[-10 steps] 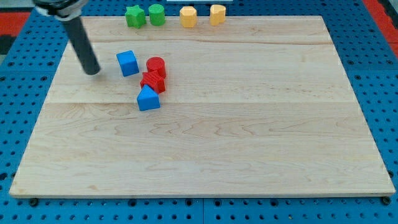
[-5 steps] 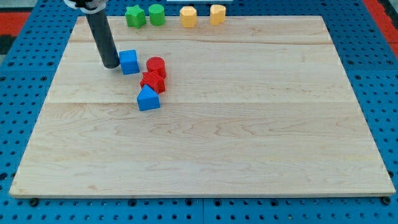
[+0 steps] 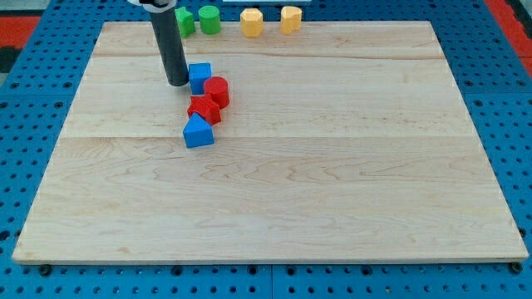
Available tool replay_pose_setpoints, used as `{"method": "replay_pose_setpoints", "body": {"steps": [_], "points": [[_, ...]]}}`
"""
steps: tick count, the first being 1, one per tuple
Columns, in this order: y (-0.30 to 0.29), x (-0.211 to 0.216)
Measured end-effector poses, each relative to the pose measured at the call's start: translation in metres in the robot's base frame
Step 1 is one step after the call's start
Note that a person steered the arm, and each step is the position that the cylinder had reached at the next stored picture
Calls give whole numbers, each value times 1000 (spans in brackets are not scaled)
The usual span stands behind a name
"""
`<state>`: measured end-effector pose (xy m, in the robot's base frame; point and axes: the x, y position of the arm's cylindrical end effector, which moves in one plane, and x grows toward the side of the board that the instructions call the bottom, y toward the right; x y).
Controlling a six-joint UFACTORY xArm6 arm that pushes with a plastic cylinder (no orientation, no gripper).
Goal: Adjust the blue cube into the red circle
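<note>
Now my tip (image 3: 178, 82) presses the view's left face of the blue cube (image 3: 199, 77), so the cube sits touching the red cylinder (image 3: 217, 90) on the worktop (image 3: 332, 166). There is no claw, only a rod.

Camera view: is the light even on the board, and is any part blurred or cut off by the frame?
In the camera view the light is soft and even, with no strong glare on the wooden board; only faint shadows show under the blocks. The blue cube and red cylinder look sharp. My tip is clear, beside the cube on the view's left; the rod's top is cut off by the frame.
</note>
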<state>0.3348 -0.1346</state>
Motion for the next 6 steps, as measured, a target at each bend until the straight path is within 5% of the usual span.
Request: {"method": "replay_pose_setpoints", "body": {"steps": [4,6], "points": [[18,-5],[12,-40]]}}
